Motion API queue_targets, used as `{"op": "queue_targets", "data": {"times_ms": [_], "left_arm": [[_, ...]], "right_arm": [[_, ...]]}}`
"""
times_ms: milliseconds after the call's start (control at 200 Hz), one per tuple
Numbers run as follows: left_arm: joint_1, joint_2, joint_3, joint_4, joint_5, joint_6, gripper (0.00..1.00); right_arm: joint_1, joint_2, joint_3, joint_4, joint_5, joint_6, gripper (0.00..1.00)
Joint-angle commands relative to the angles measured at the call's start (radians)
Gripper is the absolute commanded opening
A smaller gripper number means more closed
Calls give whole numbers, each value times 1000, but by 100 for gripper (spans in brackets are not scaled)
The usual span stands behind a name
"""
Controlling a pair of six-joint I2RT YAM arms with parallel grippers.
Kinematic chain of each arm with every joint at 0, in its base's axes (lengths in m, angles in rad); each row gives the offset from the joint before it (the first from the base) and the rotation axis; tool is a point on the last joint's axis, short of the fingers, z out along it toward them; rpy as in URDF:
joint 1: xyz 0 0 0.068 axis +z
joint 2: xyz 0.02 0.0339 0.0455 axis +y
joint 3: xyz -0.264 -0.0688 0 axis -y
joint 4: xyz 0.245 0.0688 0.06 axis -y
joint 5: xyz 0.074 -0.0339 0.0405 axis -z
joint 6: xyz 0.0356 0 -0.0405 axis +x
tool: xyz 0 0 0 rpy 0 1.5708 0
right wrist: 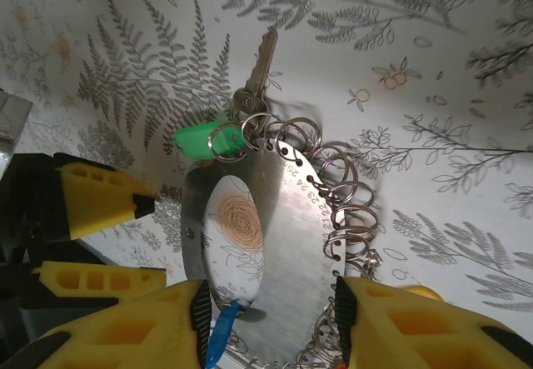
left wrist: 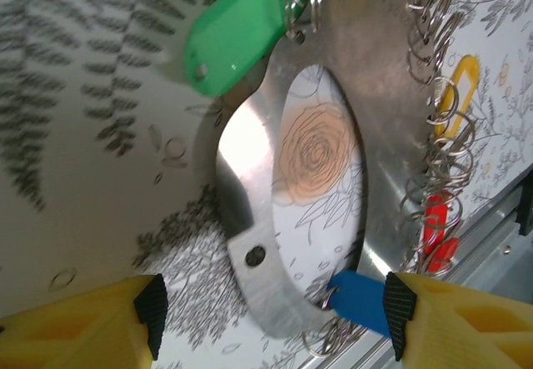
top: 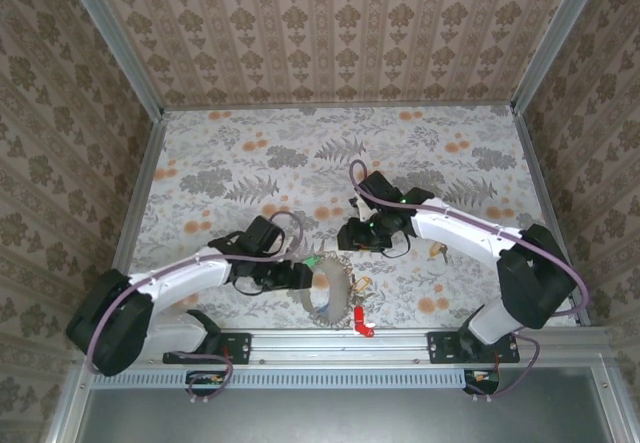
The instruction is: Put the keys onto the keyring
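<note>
Nearest me, by the metal rail (top: 300,341) at the near edge of the tabletop (top: 250,143), the red key (top: 362,321) lies just right of the small rings at the edge of the keyring (right wrist: 296,227). The keyring is a flat steel oval with a large hole through its middle and a fringe of small split rings down one side. It lies flat between my two arms, and I judge that is why it sits there: either gripper can reach it. The blue key (left wrist: 356,296) sits at the plate's near end, tucked against the rim, and it looks already hooked on.

My left gripper (left wrist: 275,315) is low beside the plate's left edge, spread wide and holding nothing. It has both fingers on the left side of the plate, and the blue key is just beside one of its fingers (left wrist: 466,327). I read that position as a way to pin the plate so it cannot slide while a ring is worked.

Along the fringed side the yellow key (left wrist: 460,77) lies among the rings; I cannot tell whether it is threaded. At the far end the green key (left wrist: 237,32) hangs off a split ring, angled away from the plate.

Just past that end my right gripper (top: 352,238) hangs above the tabletop looking down on the plate, half open and empty. I think it is placed to come down on a ring or a loose key. Farther right, well apart, lies a small brass-coloured piece (top: 437,253).
</note>
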Motion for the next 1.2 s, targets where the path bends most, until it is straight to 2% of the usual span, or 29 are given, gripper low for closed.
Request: {"op": "queue_targets", "data": {"times_ms": [0, 145, 355, 620, 810, 895, 1030, 1110, 1195], "left_arm": [[0, 67, 25, 118, 88, -10, 73], [18, 176, 39, 101, 135, 27, 72], [35, 170, 30, 94, 169, 54, 74], [40, 179, 25, 121, 153, 27, 75], [43, 220, 35, 179, 198, 14, 75], [42, 228, 40, 203, 230, 8, 74], [45, 227, 60, 199, 265, 28, 69], [49, 216, 69, 205, 294, 36, 63], [53, 195, 85, 187, 307, 53, 61]], "right_arm": [[7, 62, -40, 11, -62, 52, 47], [6, 112, -37, -31, -44, 33, 50], [26, 136, -53, -28, -61, 36, 52], [27, 180, -17, -28, -68, 18, 47], [25, 197, -19, 11, -103, 2, 45], [19, 202, -27, 83, -145, -11, 42], [12, 231, -24, 140, -198, 3, 35], [13, 243, -24, 169, -209, 19, 33], [13, 238, -32, 178, -198, 25, 32]]}}
